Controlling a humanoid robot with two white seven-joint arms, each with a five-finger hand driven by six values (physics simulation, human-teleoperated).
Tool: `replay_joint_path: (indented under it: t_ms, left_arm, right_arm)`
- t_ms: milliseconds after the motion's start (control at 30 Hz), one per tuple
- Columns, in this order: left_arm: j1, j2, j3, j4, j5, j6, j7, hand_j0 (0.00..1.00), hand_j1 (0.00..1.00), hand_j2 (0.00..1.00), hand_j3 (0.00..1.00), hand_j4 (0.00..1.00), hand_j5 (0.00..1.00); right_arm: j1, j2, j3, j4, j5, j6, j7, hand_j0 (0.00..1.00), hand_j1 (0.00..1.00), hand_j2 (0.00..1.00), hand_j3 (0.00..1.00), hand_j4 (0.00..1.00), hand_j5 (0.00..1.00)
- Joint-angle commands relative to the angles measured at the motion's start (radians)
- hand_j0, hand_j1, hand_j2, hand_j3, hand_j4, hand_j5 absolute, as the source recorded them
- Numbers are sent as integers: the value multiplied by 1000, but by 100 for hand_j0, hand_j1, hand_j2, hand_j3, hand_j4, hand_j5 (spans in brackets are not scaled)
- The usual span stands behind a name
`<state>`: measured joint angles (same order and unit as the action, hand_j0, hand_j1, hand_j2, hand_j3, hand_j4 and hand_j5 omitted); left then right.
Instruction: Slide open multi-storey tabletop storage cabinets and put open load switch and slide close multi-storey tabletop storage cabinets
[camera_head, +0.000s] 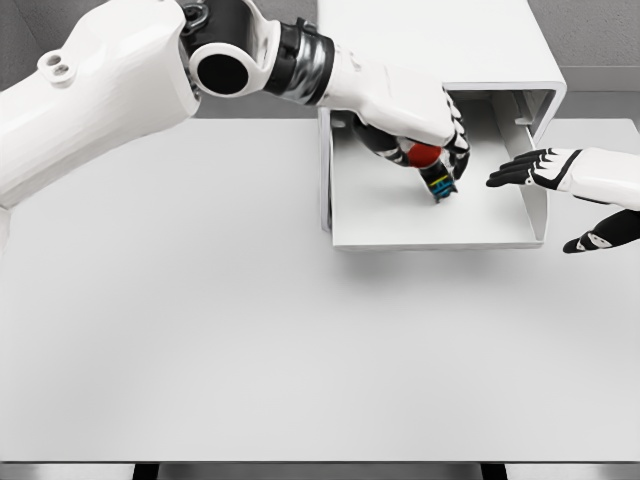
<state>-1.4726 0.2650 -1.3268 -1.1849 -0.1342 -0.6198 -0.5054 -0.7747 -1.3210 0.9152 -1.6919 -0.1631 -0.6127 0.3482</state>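
The white storage cabinet (430, 45) stands at the back of the table, and its drawer (440, 228) is slid out toward me. My left hand (440, 150) reaches over the drawer with its fingers shut on the load switch (432, 168), a small dark block with a red knob and coloured terminals. The switch hangs tilted just above the drawer floor. My right hand (535, 170) hovers by the drawer's right wall, fingers spread flat and holding nothing.
The white table (200, 330) stretches wide in front of the drawer. My left upper arm (90, 90) crosses the upper left of the view. The drawer's front rim (440, 245) stands up from the table.
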Motion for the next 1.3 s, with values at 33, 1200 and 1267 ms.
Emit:
replay_joint_path:
  t_ms: [33, 1200, 1267]
  left_arm:
    - [-2, 3, 8, 4, -15, 9, 4, 100, 100, 100, 100, 100, 100]
    - [273, 614, 241, -364, 119, 9, 263, 100, 100, 100, 100, 100, 100]
    - [331, 634, 265, -364, 151, 9, 263, 100, 100, 100, 100, 100, 100]
  right_arm:
    - [0, -1, -1, 0, -7, 2, -2, 100, 100, 100, 100, 100, 100]
    - [3, -18, 2, 9, -9, 2, 6, 100, 100, 100, 100, 100, 100]
    - [2, -44, -4, 8, -9, 2, 0, 100, 100, 100, 100, 100, 100]
